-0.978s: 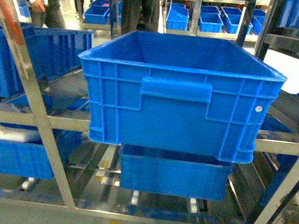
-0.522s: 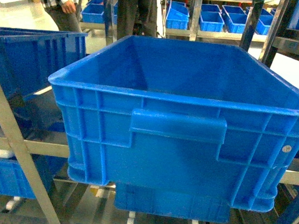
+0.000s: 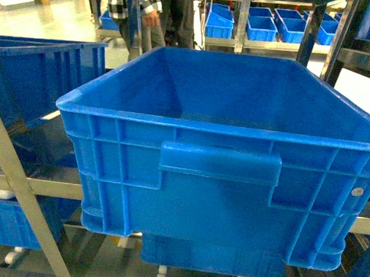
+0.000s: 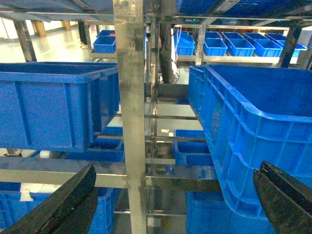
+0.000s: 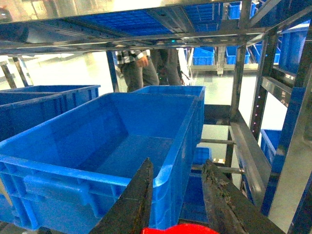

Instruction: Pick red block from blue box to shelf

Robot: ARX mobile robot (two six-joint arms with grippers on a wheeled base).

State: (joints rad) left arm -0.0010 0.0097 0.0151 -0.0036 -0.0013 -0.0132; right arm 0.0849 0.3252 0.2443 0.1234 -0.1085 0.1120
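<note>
1. The red block (image 5: 179,229) showed only as a red sliver at the bottom edge of the right wrist view, apparently clamped between the right gripper (image 5: 176,214) fingers.
2. The shelf (image 4: 130,117) stood close ahead, steel upright and rails.
3. A dark blue ribbed crate (image 3: 220,178) sat on its tier, just beyond the gripper.
4. The left gripper (image 4: 170,204) hung with jaws spread wide, grasping nothing.

Head view close, facing crate (image 3: 220,178); both wrist views share it, looking forward
</note>
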